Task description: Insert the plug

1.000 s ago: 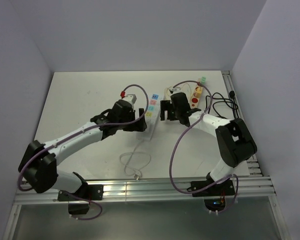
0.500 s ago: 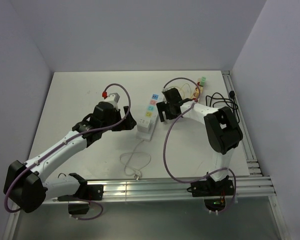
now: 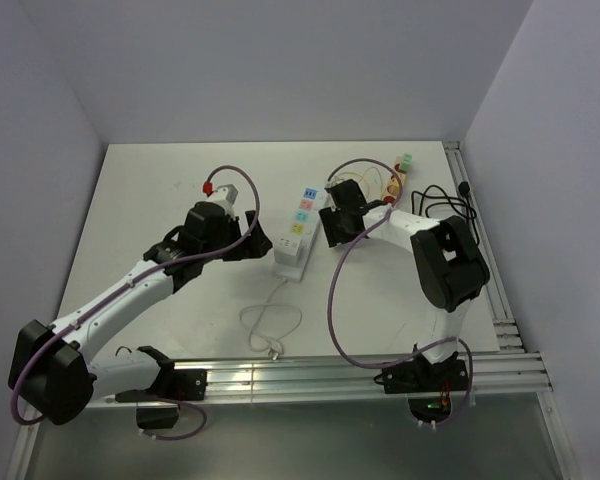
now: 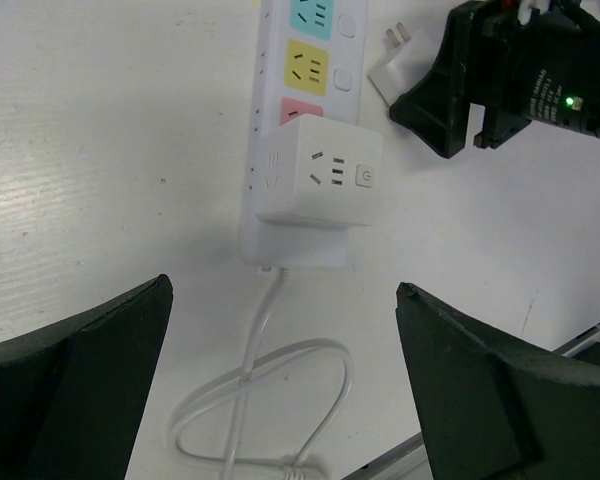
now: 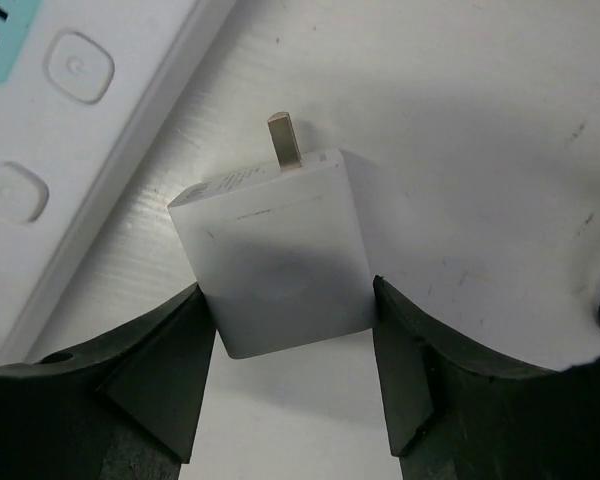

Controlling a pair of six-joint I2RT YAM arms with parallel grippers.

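Plug [image 5: 280, 265], boxy white plastic, between right fingers [image 5: 150, 380]

Setting: robotics lab test cell. White desk [image 3: 150, 190] boxed by bare pale walls [image 3: 280, 70]; aluminium rails [image 3: 310, 378] along near edge; cabled left arm [image 3: 130, 290] and right arm [image 3: 445, 265] bolted there.

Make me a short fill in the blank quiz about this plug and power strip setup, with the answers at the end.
1. The plug is gripped by the ____ end effector.
2. The left end effector hovers over the table, fingers ____, holding nothing.
3. On the strip, the fully visible socket nearest the cube is coloured ____.

Missing words: right; open; yellow.
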